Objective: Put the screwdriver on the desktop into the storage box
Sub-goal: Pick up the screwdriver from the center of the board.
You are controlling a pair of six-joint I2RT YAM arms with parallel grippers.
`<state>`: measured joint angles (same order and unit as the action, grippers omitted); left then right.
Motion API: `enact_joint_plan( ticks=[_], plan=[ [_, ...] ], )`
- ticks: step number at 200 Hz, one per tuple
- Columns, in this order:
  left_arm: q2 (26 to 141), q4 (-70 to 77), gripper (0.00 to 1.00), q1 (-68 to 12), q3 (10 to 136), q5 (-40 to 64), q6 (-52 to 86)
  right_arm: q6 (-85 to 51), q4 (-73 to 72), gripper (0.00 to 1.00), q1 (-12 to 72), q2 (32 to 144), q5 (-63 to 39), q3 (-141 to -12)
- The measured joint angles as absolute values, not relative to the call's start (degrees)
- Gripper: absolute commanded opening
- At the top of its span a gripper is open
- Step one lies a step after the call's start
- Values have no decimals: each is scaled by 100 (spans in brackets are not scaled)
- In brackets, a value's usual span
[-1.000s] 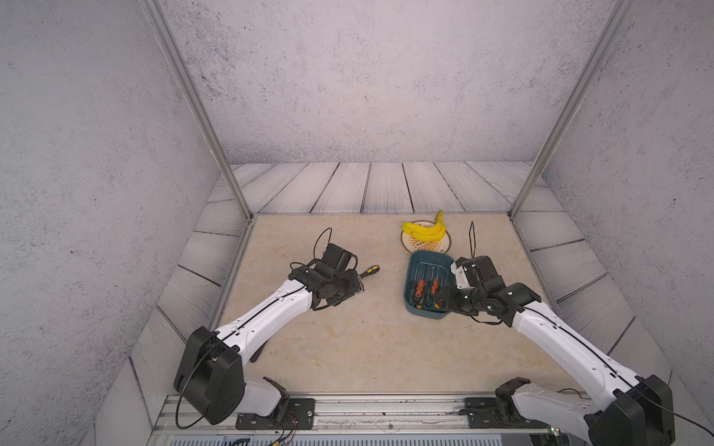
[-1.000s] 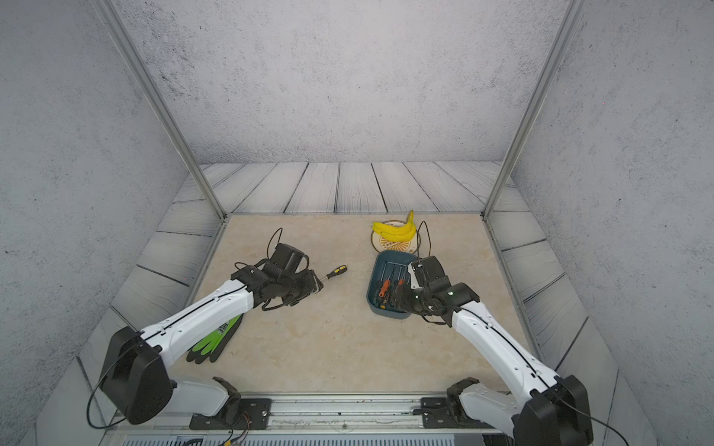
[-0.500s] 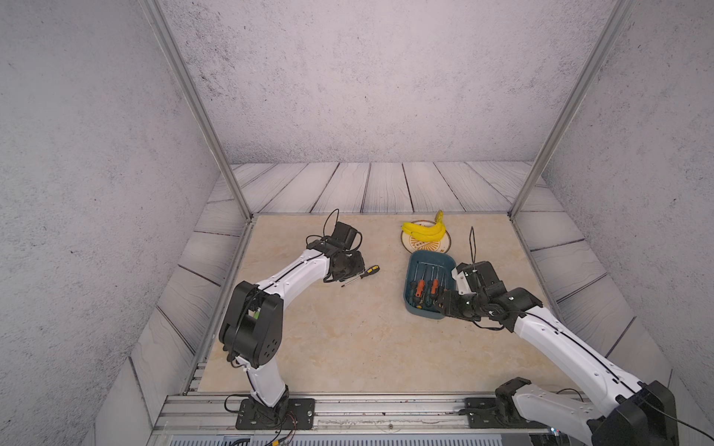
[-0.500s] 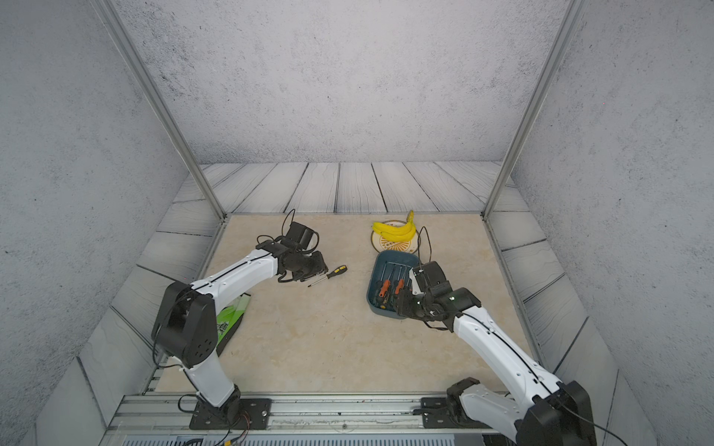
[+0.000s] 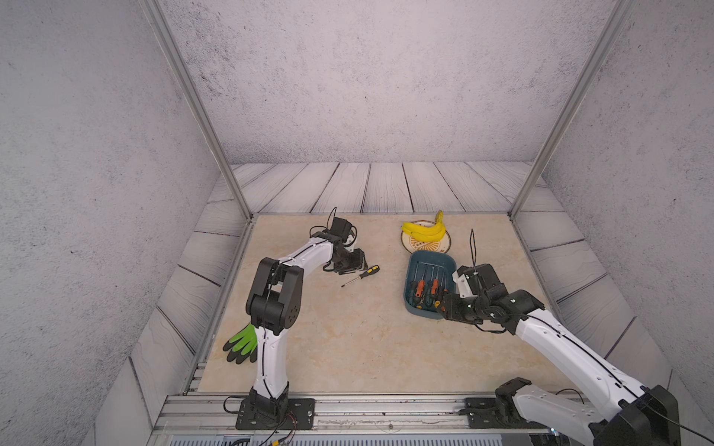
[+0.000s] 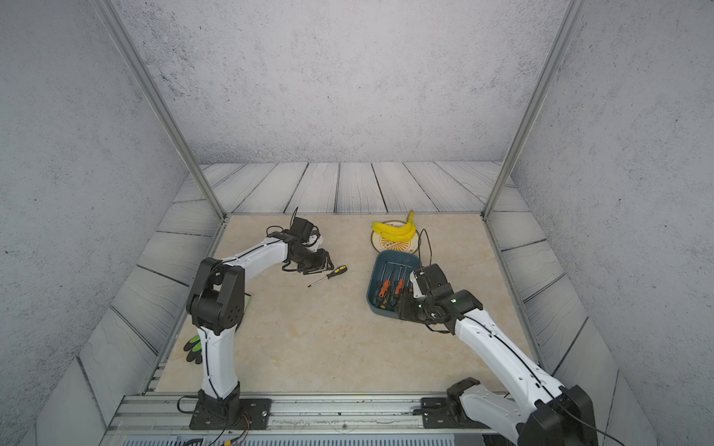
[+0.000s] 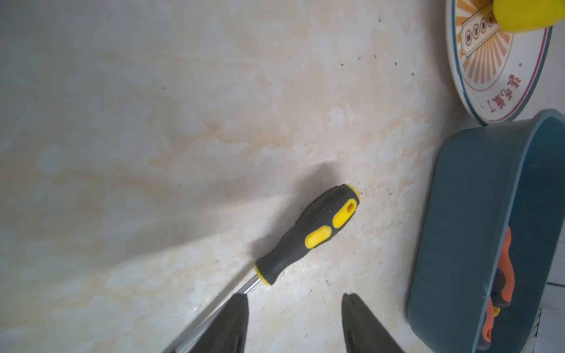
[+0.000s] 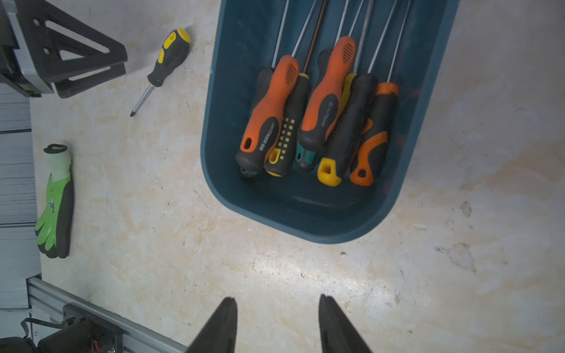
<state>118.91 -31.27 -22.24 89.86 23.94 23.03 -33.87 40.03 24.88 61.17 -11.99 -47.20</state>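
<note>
A screwdriver (image 5: 363, 273) with a black-and-yellow handle lies on the beige desktop (image 5: 347, 347); it also shows in the other views (image 6: 329, 274) (image 7: 308, 235) (image 8: 166, 58). My left gripper (image 5: 361, 265) (image 6: 327, 265) (image 7: 294, 296) hangs low beside it, open; one fingertip (image 7: 240, 305) is over the metal shaft and nothing is gripped. The teal storage box (image 5: 407, 293) (image 6: 371, 285) (image 8: 305, 220) (image 7: 458, 229) holds several screwdrivers. My right gripper (image 5: 444, 307) (image 6: 402, 305) (image 8: 277, 298) is open and empty at the box's near end.
A round patterned plate (image 5: 442, 247) with bananas (image 5: 423, 230) stands just behind the box. A green-and-black glove (image 5: 241, 343) lies at the desktop's left front, by the left arm's base. Grey plank panels and metal posts border the desktop, and a rail (image 5: 347, 409) runs along the front.
The left arm's elbow has risen and its gripper has shifted right, closer to the screwdriver. The right gripper has drawn back slightly toward the box's near end. The screwdriver has not moved.
</note>
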Motion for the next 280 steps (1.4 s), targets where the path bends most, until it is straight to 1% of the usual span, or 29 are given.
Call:
enact_joint_plan(
  ticks=[54, 112, 128, 190, 209, 224, 241, 251, 271, 280],
  plan=[
    [12296, -3297, 52, -2224, 9480, 2495, 1726, -3387, 4025, 48, 2488, 6117, -1201, -4705],
    [12444, -3361, 52, -2226, 9343, 2488, 1551, -3387, 4021, 48, 2488, 6147, -1205, -4705],
    [12444, -3291, 50, -2237, 9214, 2456, 1542, -3387, 4010, 48, 2488, 6195, -1210, -4705],
    [12344, -3183, 46, -2550, 9019, 1723, 1284, -3391, 3999, 48, 2488, 6241, -1208, -4698],
    [12326, -3186, 43, -2692, 9004, 1428, 1170, -3391, 3979, 48, 2488, 6241, -1208, -4661],
    [12326, -3192, 37, -2788, 9004, 1210, 1087, -3395, 3972, 48, 2488, 6241, -1208, -4630],
    [12326, -3208, 35, -2877, 9004, 954, 987, -3398, 3966, 48, 2488, 6241, -1208, -4619],
    [12326, -3212, 32, -2923, 9004, 821, 937, -3398, 3959, 48, 2488, 6241, -1208, -4619],
    [12315, -3205, 21, -3026, 8973, 515, 814, -3404, 3959, 48, 2488, 6241, -1205, -4617],
    [12313, -3203, 19, -3068, 8965, 403, 753, -3404, 3959, 48, 2488, 6241, -1205, -4611]
  ],
)
